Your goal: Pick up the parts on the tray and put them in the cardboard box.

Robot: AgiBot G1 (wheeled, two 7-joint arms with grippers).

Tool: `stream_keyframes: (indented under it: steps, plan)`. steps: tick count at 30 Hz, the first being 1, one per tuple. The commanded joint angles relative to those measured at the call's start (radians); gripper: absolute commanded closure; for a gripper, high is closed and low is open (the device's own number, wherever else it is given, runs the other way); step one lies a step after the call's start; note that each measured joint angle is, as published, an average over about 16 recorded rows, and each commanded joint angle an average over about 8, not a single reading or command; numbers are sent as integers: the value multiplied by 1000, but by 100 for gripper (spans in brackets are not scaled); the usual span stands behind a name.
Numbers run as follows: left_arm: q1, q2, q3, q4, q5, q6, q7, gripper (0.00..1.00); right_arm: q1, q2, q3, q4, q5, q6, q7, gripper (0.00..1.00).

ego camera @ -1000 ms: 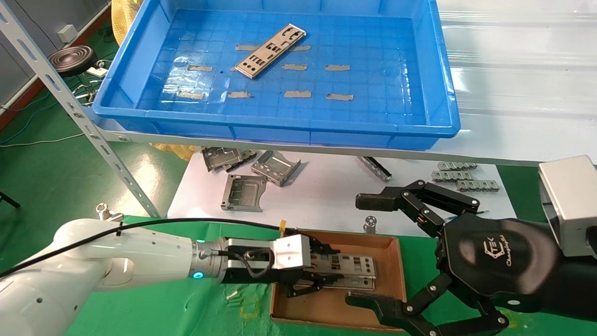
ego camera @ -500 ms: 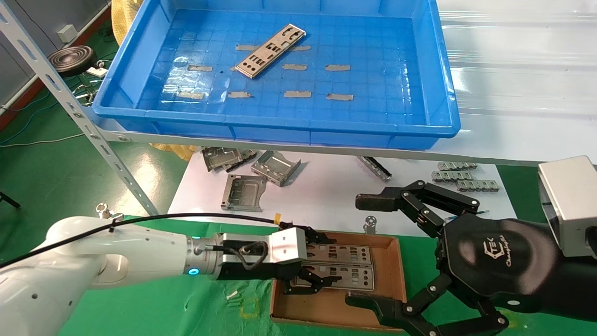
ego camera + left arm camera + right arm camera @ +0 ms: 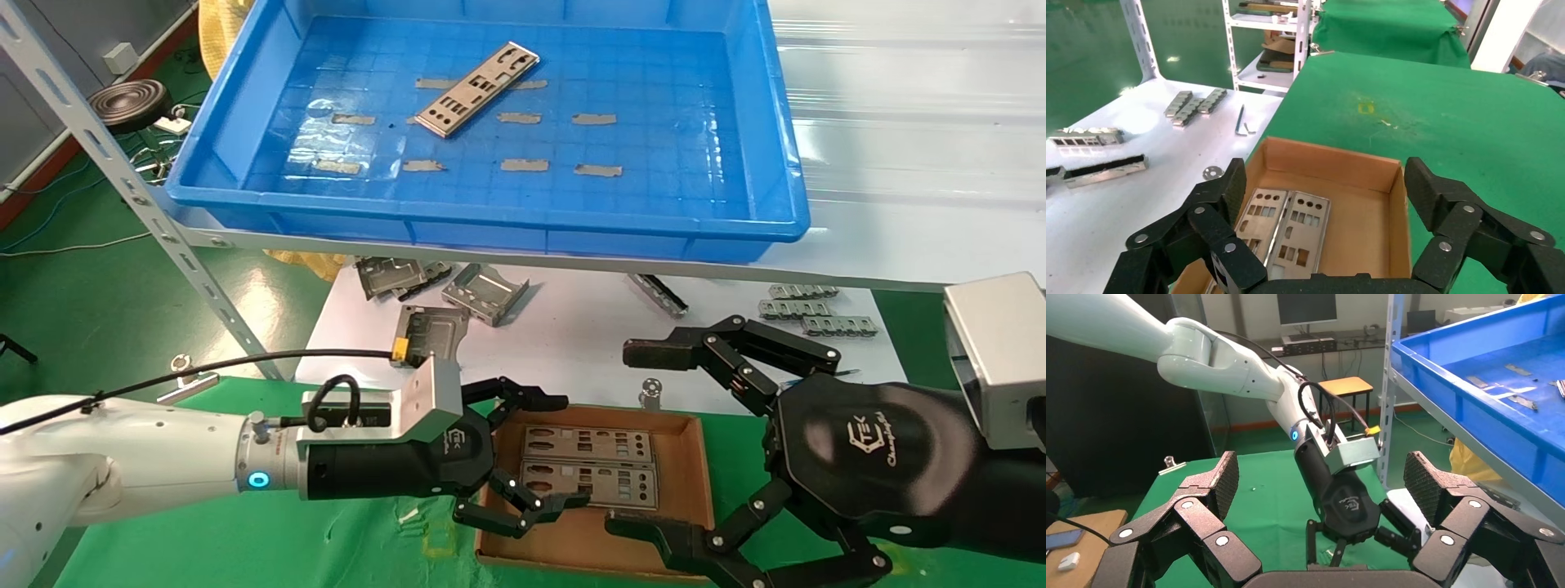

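The blue tray (image 3: 768, 122) sits on the upper shelf with one punched metal part (image 3: 476, 90) lying slanted on its floor. Below, the cardboard box (image 3: 699, 474) on the green cloth holds two parts side by side (image 3: 587, 445) (image 3: 595, 483); the left wrist view shows the box (image 3: 1333, 160) and both plates (image 3: 1257, 217) (image 3: 1300, 229). My left gripper (image 3: 568, 451) (image 3: 1327, 184) hovers open and empty over the box's left end. My right gripper (image 3: 625, 437) (image 3: 1322, 478) stands open and empty just right of the box.
Folded grey brackets (image 3: 429, 335) (image 3: 484, 292) (image 3: 392, 276) and toothed connector strips (image 3: 805, 306) lie on the white sheet (image 3: 572, 343) behind the box. A slanted shelf upright (image 3: 122, 180) stands at the left. A small washer (image 3: 650, 390) sits by the box's far wall.
My left gripper has let go of the plate, which now lies beside the first one in the box. The gripper has rolled its wrist, opened wide and drawn back to the left.
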Motion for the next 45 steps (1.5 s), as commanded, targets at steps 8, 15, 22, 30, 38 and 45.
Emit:
stream_keyframes:
  steps: [8, 15, 22, 30, 38, 45]
  plan:
    - [5, -16, -11, -17, -7, 11, -15, 0, 0, 0, 0, 0, 0, 0, 0, 0]
    - [41, -81, -61, -126, -26, 10, -85, 0, 0, 0, 0, 0, 0, 0, 0, 0]
    - [83, -155, -119, -255, -45, 7, -165, 0, 0, 0, 0, 0, 0, 0, 0, 0]
    - [132, -241, -186, -403, -68, 3, -257, 0, 0, 0, 0, 0, 0, 0, 0, 0]
    - [180, -327, -253, -551, -91, -1, -349, 0, 0, 0, 0, 0, 0, 0, 0, 0]
    - [222, -402, -311, -680, -110, -5, -429, 0, 0, 0, 0, 0, 0, 0, 0, 0]
